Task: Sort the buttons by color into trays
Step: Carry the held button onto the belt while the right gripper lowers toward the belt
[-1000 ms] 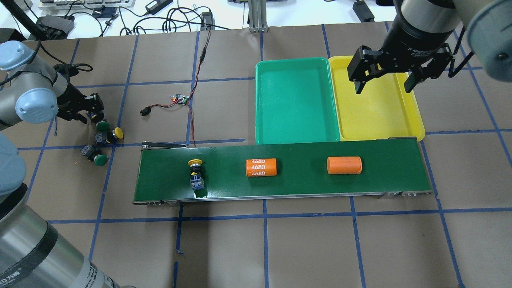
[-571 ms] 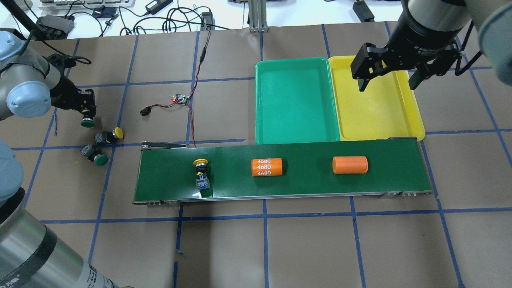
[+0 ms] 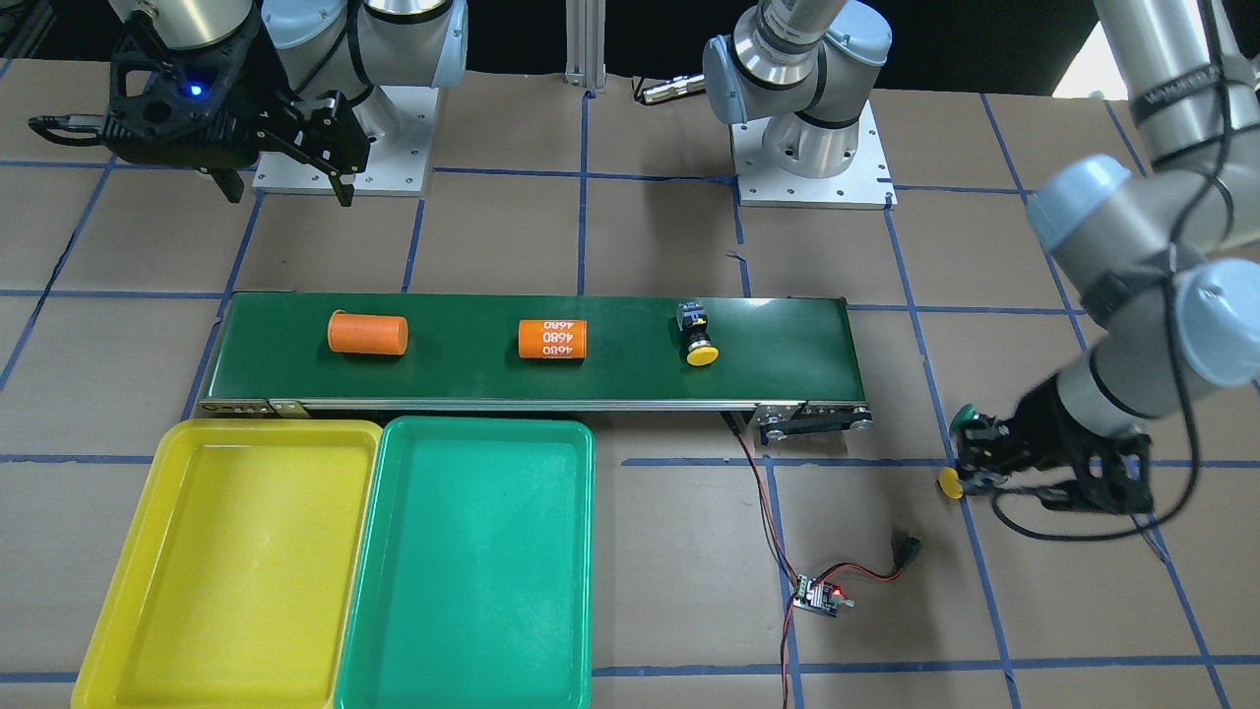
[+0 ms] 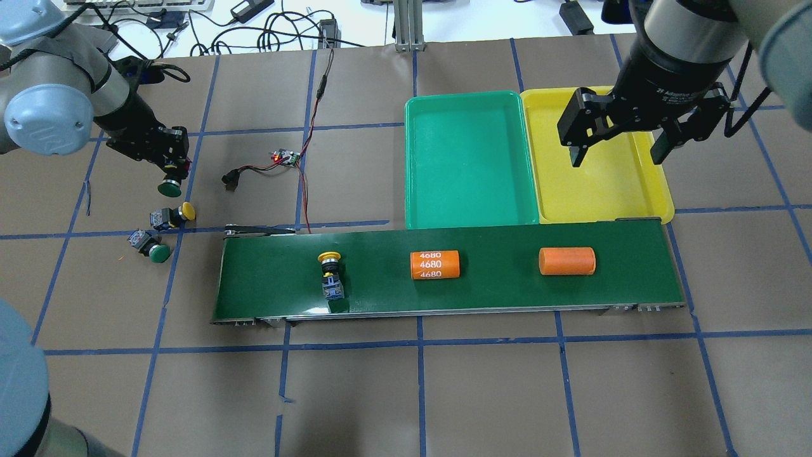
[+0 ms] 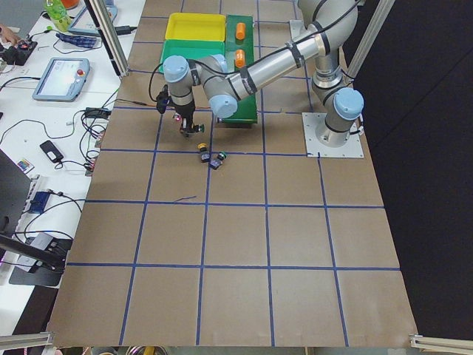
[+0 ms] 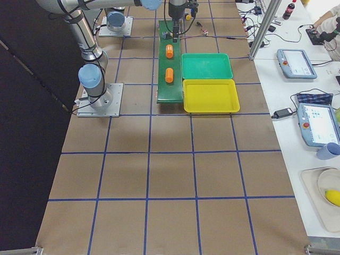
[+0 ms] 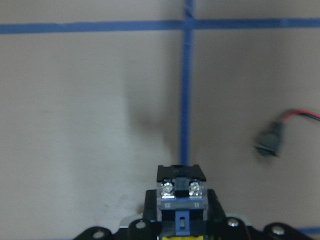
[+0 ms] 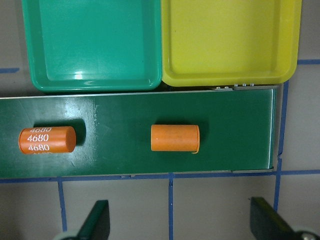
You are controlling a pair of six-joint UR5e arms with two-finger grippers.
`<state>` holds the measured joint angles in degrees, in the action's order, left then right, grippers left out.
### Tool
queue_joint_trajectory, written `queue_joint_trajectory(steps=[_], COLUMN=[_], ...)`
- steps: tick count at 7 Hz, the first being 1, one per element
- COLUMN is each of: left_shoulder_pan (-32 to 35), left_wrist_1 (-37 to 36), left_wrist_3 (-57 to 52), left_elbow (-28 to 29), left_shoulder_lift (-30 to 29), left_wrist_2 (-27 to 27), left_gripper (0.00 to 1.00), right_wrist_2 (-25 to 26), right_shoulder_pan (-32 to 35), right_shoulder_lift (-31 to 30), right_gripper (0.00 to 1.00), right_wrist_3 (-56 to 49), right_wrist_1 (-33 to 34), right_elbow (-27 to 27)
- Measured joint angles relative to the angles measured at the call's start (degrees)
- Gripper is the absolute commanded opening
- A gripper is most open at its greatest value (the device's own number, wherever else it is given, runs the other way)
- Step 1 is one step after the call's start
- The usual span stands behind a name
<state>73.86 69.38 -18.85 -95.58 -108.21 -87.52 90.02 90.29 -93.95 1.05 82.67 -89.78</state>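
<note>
At the far left of the overhead view, the left gripper, black metal with two fingers, is clamped on the blocky black-grey body of a round green-capped push-button. The left wrist view shows that body's end, with two bright screws and a blue plastic insert, pinched between the fingers. It appears lifted off the paper.

Nearer the robot, two more lie on their sides on the matt brown paper table with its grid of blue tape. One is a yellow-capped push-button, and near it is a second green-capped push-button. To the right sits a small circuit board trailing thin red and black wires.

Next comes the long dark-green conveyor belt, smooth and slightly glossy, edged with a metal rail. On it, from the left, are three things, all well apart:
- a second yellow-capped push-button, lying with its mushroom cap toward the trays
- an orange cylinder printed 4680
- a plain orange cylinder

Beyond the belt's right half, touching side by side, are the shallow green plastic tray and the shallow yellow plastic tray, both glossy and round-cornered. The right gripper, black and angular, hangs over the right part of the belt with its fingers spread wide, holding nothing.
</note>
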Motion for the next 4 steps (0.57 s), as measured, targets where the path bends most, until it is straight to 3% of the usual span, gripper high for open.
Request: queue_joint_trajectory(steps=[4], left_shoulder_pan=[4.94], left_wrist_1=[-1.46], left_wrist_3=[3.22], left_elbow=[-19.47], left_shoulder_lift=[13.79], left_wrist_2=[0.01], left_gripper=[0.00], right_wrist_2=[-0.16], right_shoulder_pan=[0.17], right_shoulder_lift=[-0.41], right_gripper=[0.99], right_wrist_3=[-2.53], right_wrist_1=[3.02], right_elbow=[-2.73])
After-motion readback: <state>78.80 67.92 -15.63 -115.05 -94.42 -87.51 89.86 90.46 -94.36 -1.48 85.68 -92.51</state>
